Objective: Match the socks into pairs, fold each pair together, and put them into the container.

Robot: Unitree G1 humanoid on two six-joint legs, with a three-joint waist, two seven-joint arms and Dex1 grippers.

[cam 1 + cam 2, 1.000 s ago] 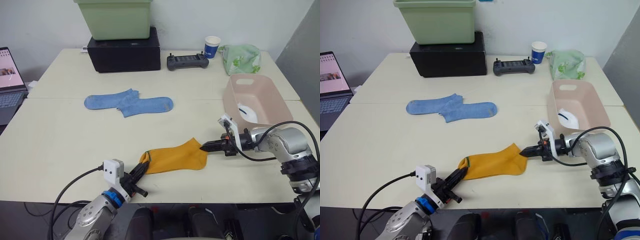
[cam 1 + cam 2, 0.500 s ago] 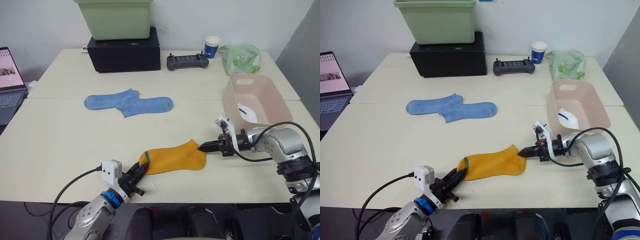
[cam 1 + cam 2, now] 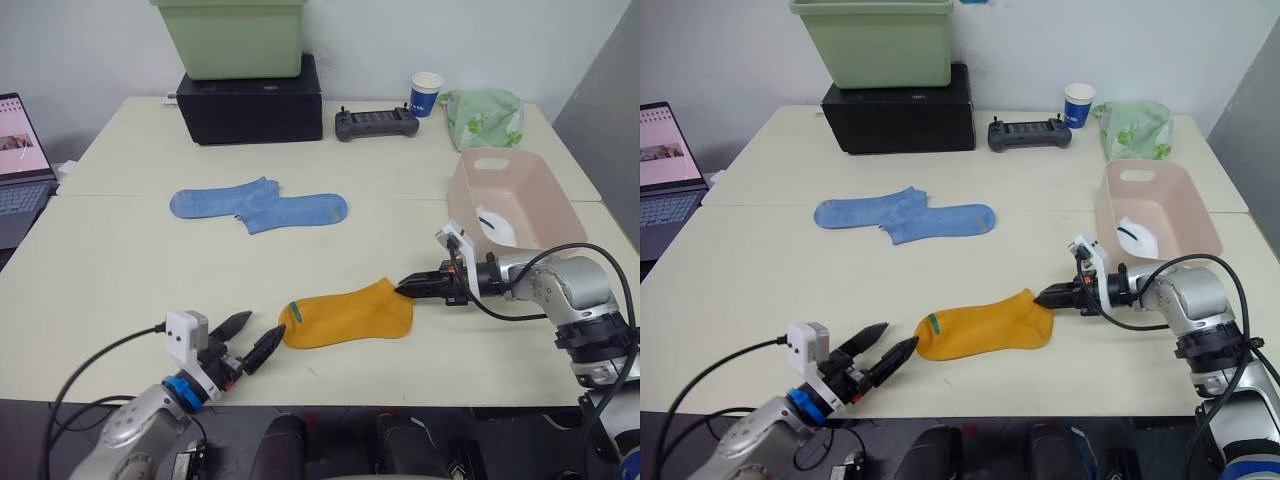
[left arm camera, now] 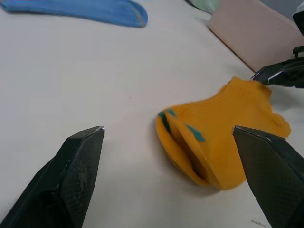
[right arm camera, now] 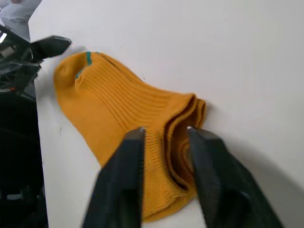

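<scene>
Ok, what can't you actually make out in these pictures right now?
- White socks in the container: head views, the near wall hides part; whether one or two is unclear.
- Mustard-orange socks: stacked, the lower one mostly covered.
- Laptop: cut by the left edge.
- Right gripper: its grip on the fabric, too small there.

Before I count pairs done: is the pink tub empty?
Not empty: something white lies inside the pink tub; the orange socks and the blue socks are out on the table.

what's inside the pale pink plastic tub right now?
Inside the pale pink rectangular plastic tub, a folded white knit item with a dark mark, likely the white socks, lies on its floor. The near wall hides the floor closest to the robot, so anything there can't be seen.
</scene>
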